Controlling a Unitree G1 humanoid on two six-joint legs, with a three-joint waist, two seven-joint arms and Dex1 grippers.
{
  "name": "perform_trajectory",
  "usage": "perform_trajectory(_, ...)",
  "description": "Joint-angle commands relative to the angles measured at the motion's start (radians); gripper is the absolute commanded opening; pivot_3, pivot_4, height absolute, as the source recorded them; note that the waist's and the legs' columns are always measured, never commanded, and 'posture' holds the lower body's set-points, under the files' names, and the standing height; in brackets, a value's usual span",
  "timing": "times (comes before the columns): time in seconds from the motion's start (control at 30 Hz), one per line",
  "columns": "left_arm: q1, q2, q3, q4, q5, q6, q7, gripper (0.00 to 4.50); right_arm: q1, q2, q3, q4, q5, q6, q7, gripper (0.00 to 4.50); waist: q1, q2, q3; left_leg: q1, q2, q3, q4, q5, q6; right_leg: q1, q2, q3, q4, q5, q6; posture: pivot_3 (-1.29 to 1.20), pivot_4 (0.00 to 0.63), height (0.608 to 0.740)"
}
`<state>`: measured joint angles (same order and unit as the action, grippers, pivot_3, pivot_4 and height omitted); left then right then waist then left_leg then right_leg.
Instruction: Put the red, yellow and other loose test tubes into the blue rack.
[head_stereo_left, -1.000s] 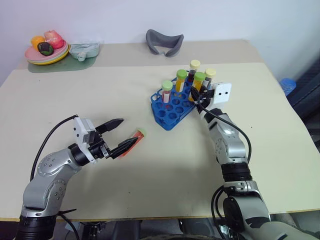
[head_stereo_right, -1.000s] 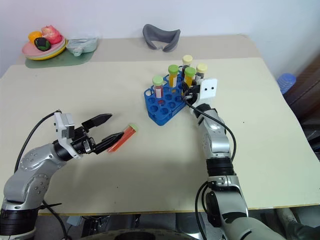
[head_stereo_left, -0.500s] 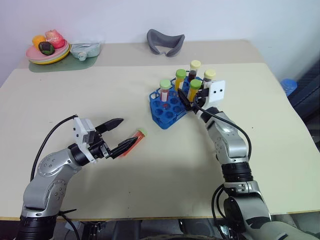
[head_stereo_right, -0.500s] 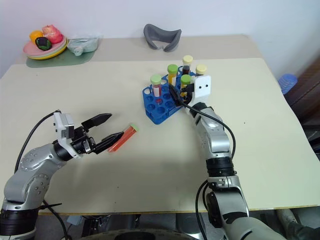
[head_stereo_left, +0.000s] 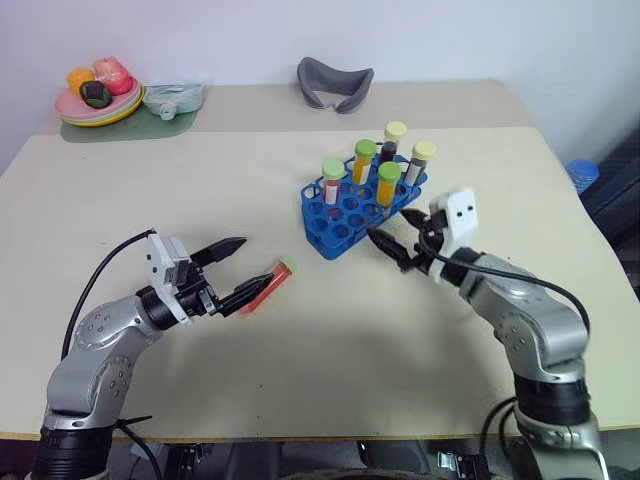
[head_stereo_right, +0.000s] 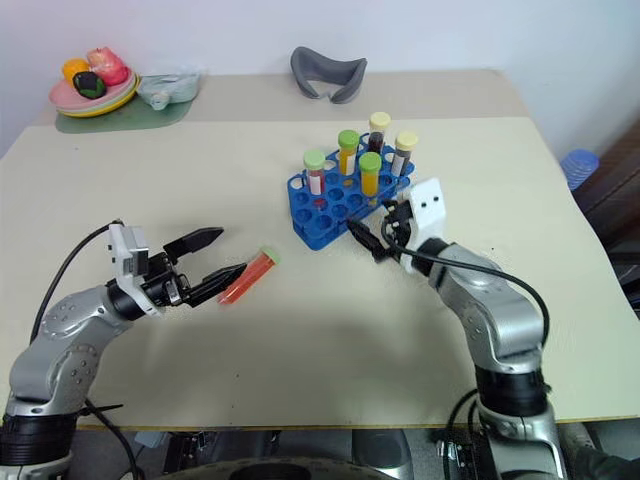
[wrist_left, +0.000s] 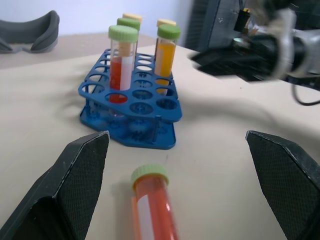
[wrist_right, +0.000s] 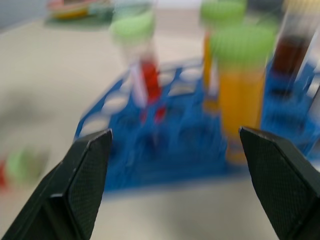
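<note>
On the far left corner of the table (head_stereo_left: 300, 390) there is a plate of toy food (head_stereo_left: 95, 95) on a green mat, with a small pale container (head_stereo_left: 172, 99) beside it.

Toward the near left edge, the left gripper (head_stereo_left: 236, 271) is held well above the table with its two black fingers wide apart and nothing between the tips. A red tube (head_stereo_left: 264, 287) with a light-green cap lies on its side on the table, its lower end below the lower finger and the cap pointing away from the gripper toward the rack. The lower finger does not touch it.

At the far edge, near the middle, lies a grey curved object (head_stereo_left: 335, 83).

Right of the table's center the blue rack (head_stereo_left: 352, 213) stands at an angle to the edges. Five capped tubes stand upright in it: one with red liquid (head_stereo_left: 332, 184) at the left, two with yellow liquid (head_stereo_left: 387, 186), and two dark ones at the far side.

Just beside the rack's near right side is the right gripper (head_stereo_left: 391, 238). Its fingers are spread apart, they point toward the rack, and they hold nothing.
</note>
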<state>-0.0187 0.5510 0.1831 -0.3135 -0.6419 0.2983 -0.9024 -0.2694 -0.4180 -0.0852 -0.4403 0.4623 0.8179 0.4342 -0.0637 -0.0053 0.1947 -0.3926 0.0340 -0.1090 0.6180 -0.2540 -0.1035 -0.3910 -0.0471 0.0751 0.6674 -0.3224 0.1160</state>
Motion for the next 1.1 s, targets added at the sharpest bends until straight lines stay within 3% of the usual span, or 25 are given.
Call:
perform_trajectory(0.03, -0.021, 0.009, 0.013, 0.001, -0.004, -0.019, -0.018, 4.50, 0.034, -0.041, -0.010, -0.050, 0.022, 0.020, 0.024, 4.10, 0.000, 0.000, 0.000, 0.000, 0.000, 0.000, 0.000, 0.000, 0.000, 0.000, 0.000, 0.000, 0.000, 0.000, 0.000, 0.00, 0.150, 0.740)
perform_trajectory(0.27, -0.038, 0.014, 0.014, 0.019, -0.002, -0.021, -0.038, 4.50, 0.009, -0.001, 0.094, 0.093, -0.020, -0.056, 0.067, 4.10, -0.005, 0.000, 0.000, 0.000, 0.000, 0.000, 0.000, 0.000, 0.000, 0.000, 0.000, 0.000, 0.000, 0.000, 0.000, 0.00, 0.150, 0.740)
perform_trajectory(0.57, -0.027, 0.031, 0.040, 0.007, -0.012, -0.020, -0.042, 4.50, -0.131, 0.093, 0.178, 0.344, -0.073, -0.193, 0.133, 4.10, -0.004, -0.001, 0.000, 0.000, 0.000, 0.000, 0.000, 0.000, 0.000, 0.000, 0.000, 0.000, 0.000, 0.000, 0.000, 0.00, 0.150, 0.740)
perform_trajectory(1.1, 0.022, 0.032, 0.064, -0.037, -0.020, -0.013, -0.018, 4.50, -0.219, 0.188, 0.261, 0.395, -0.097, -0.220, 0.202, 4.10, -0.005, -0.001, 0.000, 0.000, 0.000, 0.000, -0.001, 0.000, 0.000, 0.000, 0.000, 0.000, 0.000, 0.000, 0.000, 0.00, 0.150, 0.740)
